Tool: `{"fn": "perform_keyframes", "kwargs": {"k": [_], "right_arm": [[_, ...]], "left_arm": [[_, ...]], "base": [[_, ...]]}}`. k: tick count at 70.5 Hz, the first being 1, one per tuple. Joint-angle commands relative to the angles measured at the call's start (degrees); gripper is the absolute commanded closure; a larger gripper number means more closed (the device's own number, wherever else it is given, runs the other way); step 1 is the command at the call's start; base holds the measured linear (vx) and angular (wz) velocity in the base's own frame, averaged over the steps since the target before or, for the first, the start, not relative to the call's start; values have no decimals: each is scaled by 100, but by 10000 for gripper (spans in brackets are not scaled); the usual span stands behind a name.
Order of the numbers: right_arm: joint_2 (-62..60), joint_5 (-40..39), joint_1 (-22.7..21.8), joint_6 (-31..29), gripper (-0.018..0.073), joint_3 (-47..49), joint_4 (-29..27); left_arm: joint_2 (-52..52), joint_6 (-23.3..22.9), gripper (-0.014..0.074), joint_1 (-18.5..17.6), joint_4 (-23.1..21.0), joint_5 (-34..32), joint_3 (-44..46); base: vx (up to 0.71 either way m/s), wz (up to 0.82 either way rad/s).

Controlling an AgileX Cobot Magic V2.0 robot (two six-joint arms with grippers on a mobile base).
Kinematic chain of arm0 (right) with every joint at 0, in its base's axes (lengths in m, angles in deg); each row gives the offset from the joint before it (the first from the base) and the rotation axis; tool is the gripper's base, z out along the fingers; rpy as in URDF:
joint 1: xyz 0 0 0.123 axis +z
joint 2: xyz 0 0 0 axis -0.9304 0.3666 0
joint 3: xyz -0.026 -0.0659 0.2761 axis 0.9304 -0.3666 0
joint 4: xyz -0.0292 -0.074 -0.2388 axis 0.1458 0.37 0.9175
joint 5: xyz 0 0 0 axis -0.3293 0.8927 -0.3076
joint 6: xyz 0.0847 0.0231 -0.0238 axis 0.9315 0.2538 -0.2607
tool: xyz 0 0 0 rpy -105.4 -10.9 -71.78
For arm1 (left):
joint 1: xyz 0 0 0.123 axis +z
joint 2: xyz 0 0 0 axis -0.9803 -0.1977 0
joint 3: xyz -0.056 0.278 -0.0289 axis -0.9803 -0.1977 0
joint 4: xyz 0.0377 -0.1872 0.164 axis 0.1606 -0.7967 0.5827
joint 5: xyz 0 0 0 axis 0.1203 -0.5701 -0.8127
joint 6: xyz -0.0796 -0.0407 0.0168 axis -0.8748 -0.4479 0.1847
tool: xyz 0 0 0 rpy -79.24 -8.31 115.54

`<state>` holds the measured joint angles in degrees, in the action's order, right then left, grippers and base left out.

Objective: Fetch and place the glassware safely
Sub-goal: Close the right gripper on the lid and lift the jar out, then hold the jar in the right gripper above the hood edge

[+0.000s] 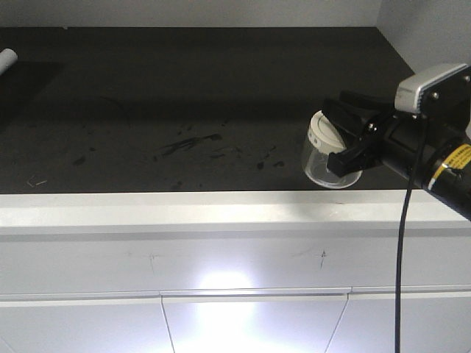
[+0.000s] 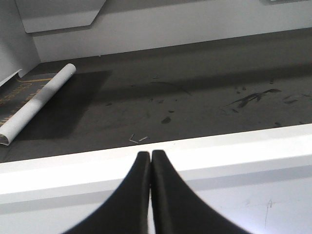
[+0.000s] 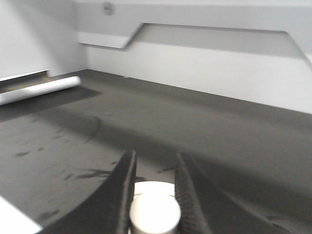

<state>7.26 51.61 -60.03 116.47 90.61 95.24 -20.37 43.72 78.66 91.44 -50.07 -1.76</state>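
One left gripper: jaws pressed together, nothing held, seen above white front edge of bench. One right gripper: jaws clamped on one glass jar. Jar held tilted at bench front right, one cream lid fitted. One white paper roll seen far left, well apart.
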Motion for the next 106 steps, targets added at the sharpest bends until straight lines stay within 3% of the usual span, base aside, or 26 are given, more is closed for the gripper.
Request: {"fn": "perform_keyframes", "kwargs": {"k": [1,23,44,56,106], "right_arm": [[-324,-525,57,157,563,74,11],[-402,-97,1516,106,563,64,-36],[-402,-103,2481,125,563,64,-53],[-402,-206,2670,149,563,64,-53],[-402,-315,2670,149,563,64,-55]], "left_arm": [[-63,-13,603,-33,-36,-406,138],[-63,-13,603,-33,-36,-406,138],[-63,-13,603,-33,-36,-406,138],[-63,-13,603,-33,-36,-406,138],[-63,-13,603,-33,-36,-406,138]], "base": [[0,0],[0,0],[0,0],[0,0],[0,0]]}}
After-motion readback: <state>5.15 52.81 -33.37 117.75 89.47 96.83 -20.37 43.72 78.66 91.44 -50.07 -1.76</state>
